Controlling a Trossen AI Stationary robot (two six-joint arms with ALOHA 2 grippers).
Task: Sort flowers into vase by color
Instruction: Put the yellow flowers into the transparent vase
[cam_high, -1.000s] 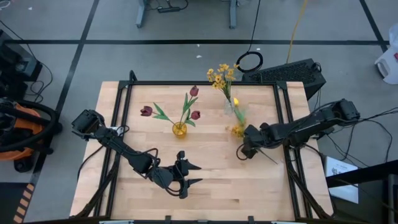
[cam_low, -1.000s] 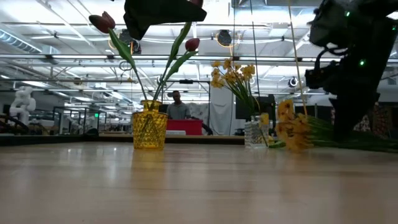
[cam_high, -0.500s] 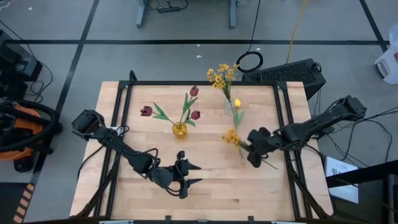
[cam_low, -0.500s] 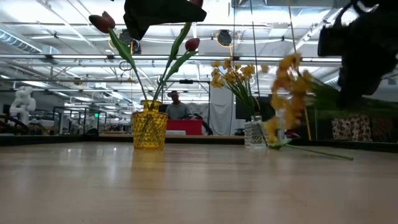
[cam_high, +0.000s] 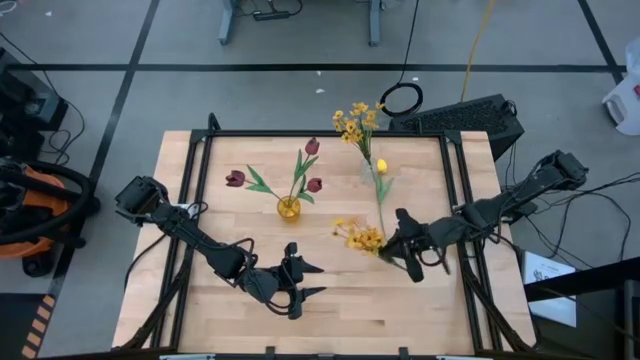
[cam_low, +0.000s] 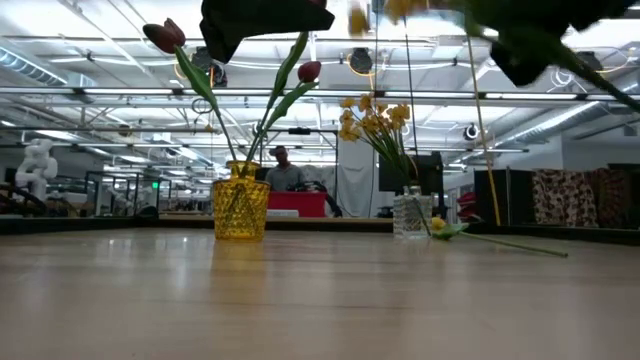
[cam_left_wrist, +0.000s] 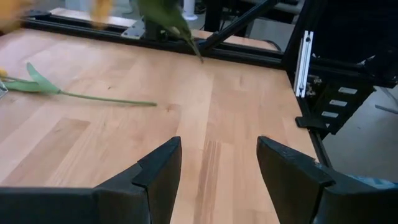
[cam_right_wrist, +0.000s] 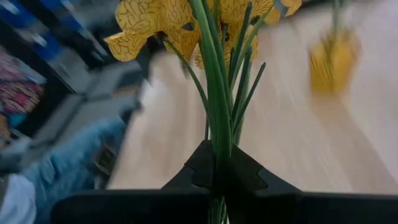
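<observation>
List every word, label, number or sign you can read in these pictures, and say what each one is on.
None can be read.
The white sheet on the floor beside the table carries dark marks, too small to read.
The yellow vase, the clear vase and both arms show no lettering.

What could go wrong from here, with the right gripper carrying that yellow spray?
The right gripper is shut on the yellow spray low on its stems, so the blossoms could sag or swing. The yellow tulip lies on the table beside the clear vase, where a low pass might snag it. That vase already holds yellow blossoms, so insertion could tip it.
</observation>
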